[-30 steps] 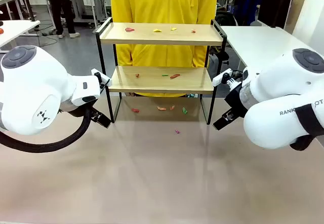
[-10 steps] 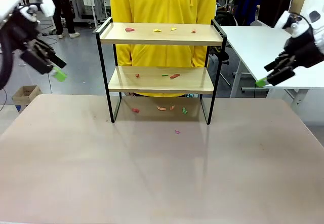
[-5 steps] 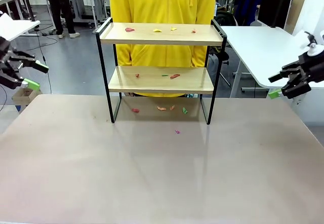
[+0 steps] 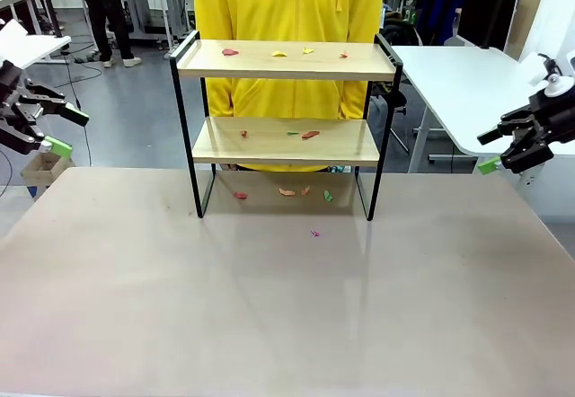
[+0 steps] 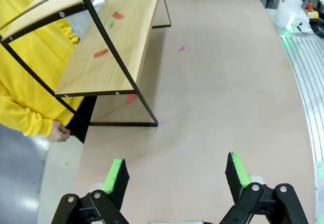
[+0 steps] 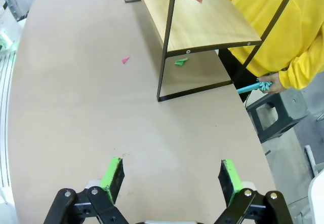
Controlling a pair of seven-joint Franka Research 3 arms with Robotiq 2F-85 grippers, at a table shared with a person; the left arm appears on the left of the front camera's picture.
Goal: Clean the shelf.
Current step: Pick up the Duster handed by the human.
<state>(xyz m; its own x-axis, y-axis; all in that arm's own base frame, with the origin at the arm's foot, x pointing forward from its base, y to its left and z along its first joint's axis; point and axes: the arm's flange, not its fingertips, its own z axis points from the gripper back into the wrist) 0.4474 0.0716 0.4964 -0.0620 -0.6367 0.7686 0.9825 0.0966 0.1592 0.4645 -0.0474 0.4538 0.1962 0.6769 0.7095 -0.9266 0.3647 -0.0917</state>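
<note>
Left tool hung by the worktop's left edge, jaws apart and empty. At the far middle stood the shelf, coloured scraps on both boards and on the worktop beneath. The right tool, jaws likewise apart and empty, hung by the right edge. Clearing the top board first would likely save repeating work below.

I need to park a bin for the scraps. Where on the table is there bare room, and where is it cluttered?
The table's near half, from the pink scrap to the near edge, is bare; so are the strips either side of the shelf. Crowded: scraps dot both shelf boards and the table beneath.
</note>
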